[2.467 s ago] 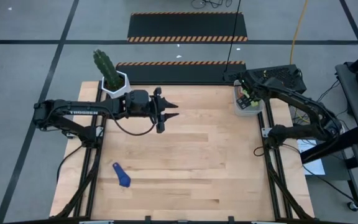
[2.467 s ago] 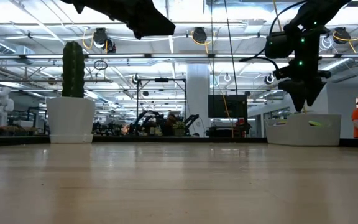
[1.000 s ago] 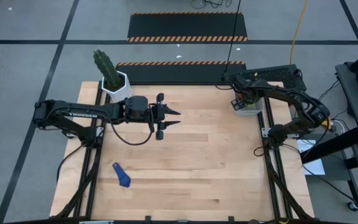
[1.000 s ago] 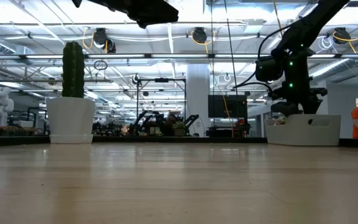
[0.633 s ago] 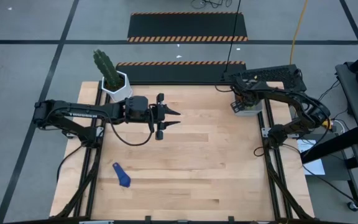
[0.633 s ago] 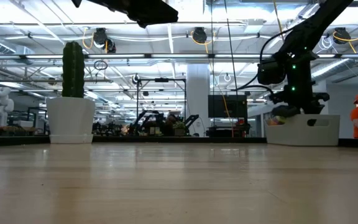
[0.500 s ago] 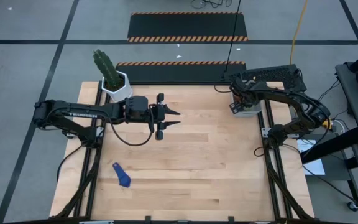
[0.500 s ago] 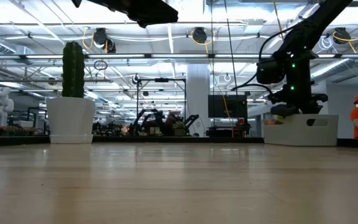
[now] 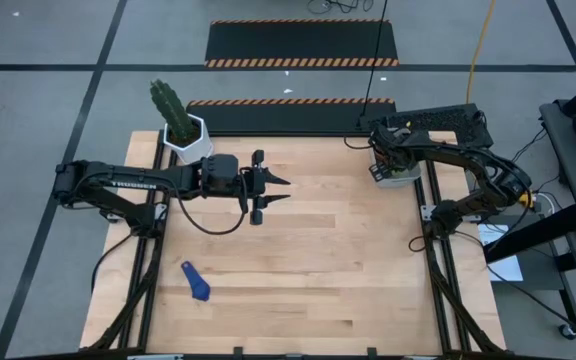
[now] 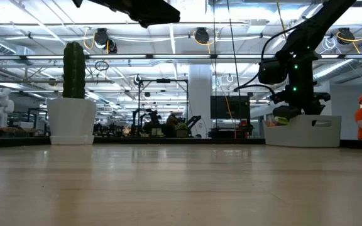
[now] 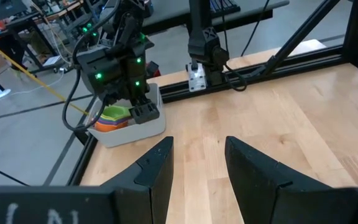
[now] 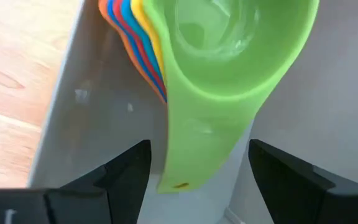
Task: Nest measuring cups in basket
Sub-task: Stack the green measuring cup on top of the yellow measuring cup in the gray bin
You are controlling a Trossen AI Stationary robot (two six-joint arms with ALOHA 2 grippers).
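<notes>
Since the frame of a couple of seconds back, my right gripper (image 9: 383, 163) has come down from above the basket (image 9: 396, 172) into it, and the basket has slid a little toward the middle of the tabletop (image 9: 318, 260). My left gripper (image 9: 274, 190) has moved slightly nearer and has held there since.

My right jaws stand spread wide, released, one finger on each side of the green measuring cup's (image 12: 229, 56) flat handle, gripping nothing. That green cup sits on top of a nested stack in the basket, with yellow, blue, red and orange rims showing beneath it; bowl and handle lie along the basket's long axis, handle pointing back at my wrist. My left jaws are parted and empty, hanging over the far-left part of the tabletop and aimed toward the basket.

The one dark blue measuring cup (image 9: 197, 283) lies alone on the near-left part of the boards, well apart from both grippers, handle slanting toward the far left corner.

The basket sits at the far right corner, just beside the frame rail. The cactus pot (image 9: 185, 139) holds the far left corner. Between them and across the near half, the boards are open.
</notes>
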